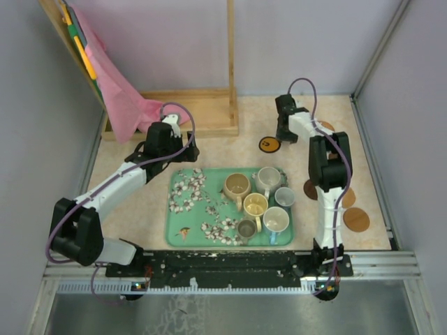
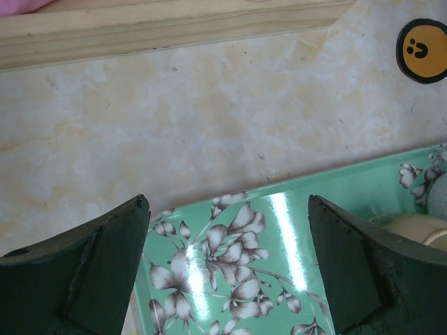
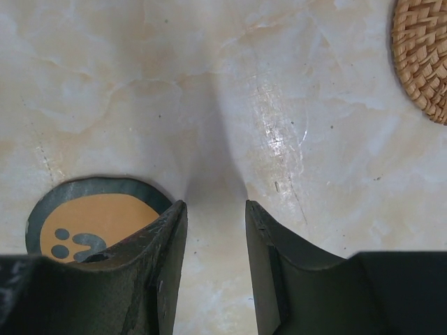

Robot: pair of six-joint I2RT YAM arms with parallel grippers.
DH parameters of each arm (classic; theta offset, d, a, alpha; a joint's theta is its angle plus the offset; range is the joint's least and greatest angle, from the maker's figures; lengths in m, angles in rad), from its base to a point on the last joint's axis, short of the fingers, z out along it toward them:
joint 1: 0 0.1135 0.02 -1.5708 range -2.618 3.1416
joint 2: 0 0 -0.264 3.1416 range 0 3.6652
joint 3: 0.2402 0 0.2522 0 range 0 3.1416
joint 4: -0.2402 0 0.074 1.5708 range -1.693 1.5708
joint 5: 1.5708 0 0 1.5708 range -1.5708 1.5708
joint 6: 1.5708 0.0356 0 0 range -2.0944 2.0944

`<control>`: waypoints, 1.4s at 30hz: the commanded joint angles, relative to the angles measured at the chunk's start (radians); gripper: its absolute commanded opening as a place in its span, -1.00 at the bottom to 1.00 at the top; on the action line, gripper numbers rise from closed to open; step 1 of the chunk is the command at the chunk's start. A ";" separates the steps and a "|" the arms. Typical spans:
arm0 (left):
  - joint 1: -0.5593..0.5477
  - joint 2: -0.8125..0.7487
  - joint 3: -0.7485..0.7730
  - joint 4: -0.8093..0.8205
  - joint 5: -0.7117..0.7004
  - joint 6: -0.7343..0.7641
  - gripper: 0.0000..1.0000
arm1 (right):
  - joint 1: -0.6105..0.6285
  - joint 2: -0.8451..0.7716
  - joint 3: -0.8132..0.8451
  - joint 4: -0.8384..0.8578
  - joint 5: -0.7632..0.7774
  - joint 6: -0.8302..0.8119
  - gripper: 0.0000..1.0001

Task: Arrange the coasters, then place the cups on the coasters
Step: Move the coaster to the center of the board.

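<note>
Right end effector (image 3: 215,208) hovers part-open and empty beside the smiley-face coaster (image 3: 91,227); my left end effector (image 2: 227,201) gapes wide over the floral tray (image 2: 328,188). Other coasters (image 1: 356,219) lie scattered on the desk (image 1: 209,150), and all six cups (image 1: 255,204) sit on the tray, so I judge nearly everything is left.

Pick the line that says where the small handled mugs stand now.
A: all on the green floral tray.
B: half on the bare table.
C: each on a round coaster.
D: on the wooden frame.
A: the top view shows all the small handled mugs grouped on the right half of the green floral tray, and the round brown coaster right of it lies bare.
</note>
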 commanded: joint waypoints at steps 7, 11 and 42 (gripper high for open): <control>-0.001 0.001 0.025 -0.005 0.002 0.003 0.99 | 0.000 -0.016 -0.012 0.021 0.009 -0.017 -0.20; -0.001 0.006 0.025 -0.003 0.003 0.002 0.99 | 0.021 -0.005 -0.009 0.015 -0.013 -0.016 -0.20; -0.001 -0.028 -0.004 -0.004 -0.011 -0.004 0.99 | 0.331 0.168 0.254 -0.067 -0.164 0.073 -0.20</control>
